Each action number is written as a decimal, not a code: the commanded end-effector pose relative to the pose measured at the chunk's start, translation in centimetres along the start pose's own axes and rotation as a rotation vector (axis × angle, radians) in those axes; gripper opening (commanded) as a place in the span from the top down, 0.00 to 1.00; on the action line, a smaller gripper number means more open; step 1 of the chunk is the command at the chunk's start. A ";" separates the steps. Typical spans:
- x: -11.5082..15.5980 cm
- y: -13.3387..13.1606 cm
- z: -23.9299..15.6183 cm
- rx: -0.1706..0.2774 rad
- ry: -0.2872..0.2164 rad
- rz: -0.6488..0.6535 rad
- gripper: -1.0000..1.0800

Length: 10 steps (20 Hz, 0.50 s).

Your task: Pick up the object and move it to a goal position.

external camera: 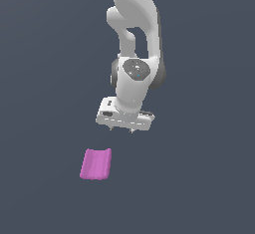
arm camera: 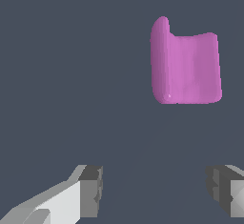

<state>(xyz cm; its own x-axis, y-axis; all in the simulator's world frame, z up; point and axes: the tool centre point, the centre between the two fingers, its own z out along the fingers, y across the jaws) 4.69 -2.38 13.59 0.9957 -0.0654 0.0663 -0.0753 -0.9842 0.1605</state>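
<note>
1. The pink block (external camera: 96, 164) lies on the dark worktop (external camera: 199, 188), and no worktop edge shows.
2. In the exterior view the arm (external camera: 134, 39) hangs above it, toward that view's right, not touching.
3. Only the wrist view shows the jaws (arm camera: 155, 189) wide open and empty.
4. It also shows the block's (arm camera: 186, 66) raised side.

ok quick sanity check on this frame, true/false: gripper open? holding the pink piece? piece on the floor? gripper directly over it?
1. The gripper is open. True: its fingers stand wide apart.
2. It holds the pink piece. False: nothing sits between the fingers.
3. The piece lies on the floor. True.
4. The gripper is directly above the piece. False: in the exterior view the piece lies lower and toward that view's left.
</note>
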 end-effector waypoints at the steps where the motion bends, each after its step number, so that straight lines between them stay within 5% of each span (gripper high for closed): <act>1: 1.5 0.8 1.3 -0.052 0.023 0.014 0.19; 10: 7.2 3.2 5.7 -0.271 0.146 0.029 0.19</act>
<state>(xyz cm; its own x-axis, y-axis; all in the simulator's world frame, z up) 10.97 -6.51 9.47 0.9799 -0.0618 0.1896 -0.1309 -0.9166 0.3777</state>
